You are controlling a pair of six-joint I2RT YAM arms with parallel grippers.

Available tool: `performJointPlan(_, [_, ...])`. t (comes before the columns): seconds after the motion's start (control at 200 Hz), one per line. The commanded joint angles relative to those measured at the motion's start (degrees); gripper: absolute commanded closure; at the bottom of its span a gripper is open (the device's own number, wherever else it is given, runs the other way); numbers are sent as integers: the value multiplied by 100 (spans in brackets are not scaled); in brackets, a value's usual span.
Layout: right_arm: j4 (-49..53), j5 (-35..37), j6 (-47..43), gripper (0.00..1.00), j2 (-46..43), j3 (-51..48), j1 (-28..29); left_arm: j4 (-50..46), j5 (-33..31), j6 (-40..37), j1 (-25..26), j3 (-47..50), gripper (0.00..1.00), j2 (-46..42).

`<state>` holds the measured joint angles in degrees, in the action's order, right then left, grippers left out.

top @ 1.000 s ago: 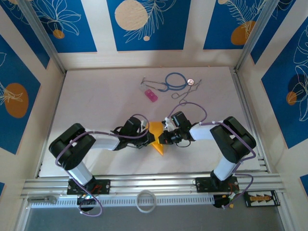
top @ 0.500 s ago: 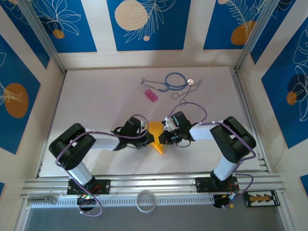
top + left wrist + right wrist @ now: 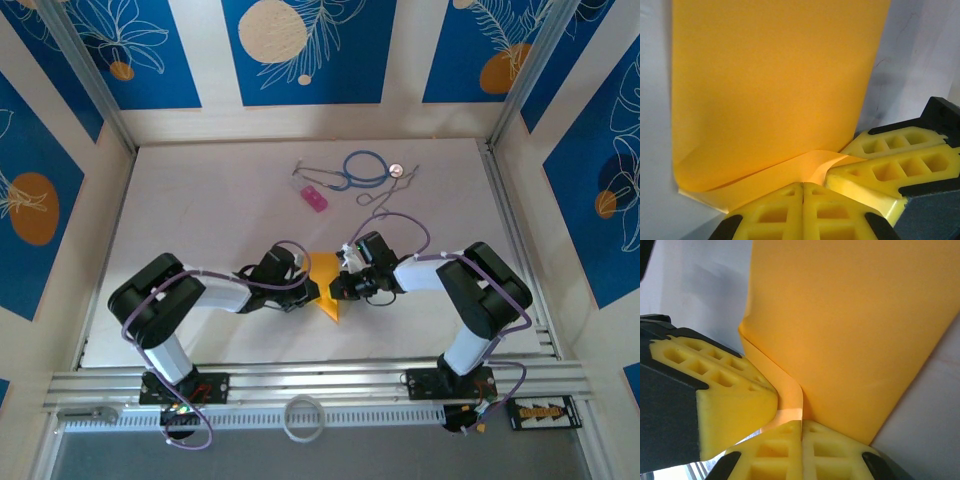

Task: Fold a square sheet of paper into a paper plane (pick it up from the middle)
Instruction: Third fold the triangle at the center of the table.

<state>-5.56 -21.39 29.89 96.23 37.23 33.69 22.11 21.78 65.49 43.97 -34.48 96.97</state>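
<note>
The orange-yellow sheet of paper (image 3: pixel 325 272) is folded and lying on the white table (image 3: pixel 200 210), one pointed end (image 3: pixel 333 312) toward the near edge. My left gripper (image 3: pixel 304 284) is shut on its left side and my right gripper (image 3: pixel 346 283) is shut on its right side. In the left wrist view the paper (image 3: pixel 775 85) lies broad and flat beyond my shut left gripper (image 3: pixel 802 186), with the right gripper's fingers (image 3: pixel 890 167) close beside it. In the right wrist view a paper flap (image 3: pixel 790 390) curls into my shut right gripper (image 3: pixel 801 424), the left gripper's fingers (image 3: pixel 730 390) alongside.
A small pink block (image 3: pixel 315 198) lies at the back middle of the table. Beside it are a blue looped cord (image 3: pixel 365 167) and thin wire pieces (image 3: pixel 385 195). A white ring (image 3: pixel 303 418) rests by the near rail. Panel walls enclose the table's sides.
The left arm's elbow has shifted slightly to the right. Both grippers stay shut on the paper, which has barely moved.
</note>
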Motion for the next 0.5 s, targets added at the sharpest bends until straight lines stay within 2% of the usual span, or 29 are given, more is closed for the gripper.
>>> performJointPlan(0.0, [215,50,-11,98,61,59,67,-169,-116,-133,38,99,100,136])
performJointPlan(0.075, [296,4,17,94,-50,115,59,-202,-127,-145,40,99,100,149])
performJointPlan(0.28, [831,586,204,70,-820,150,7,-230,-159,-159,59,126,100,183])
performJointPlan(0.395, [1094,727,321,66,-1292,58,-52,-225,-190,-154,56,126,100,183])
performJointPlan(0.495, [1037,402,445,68,-1561,-75,-23,-216,-176,-160,59,117,100,185])
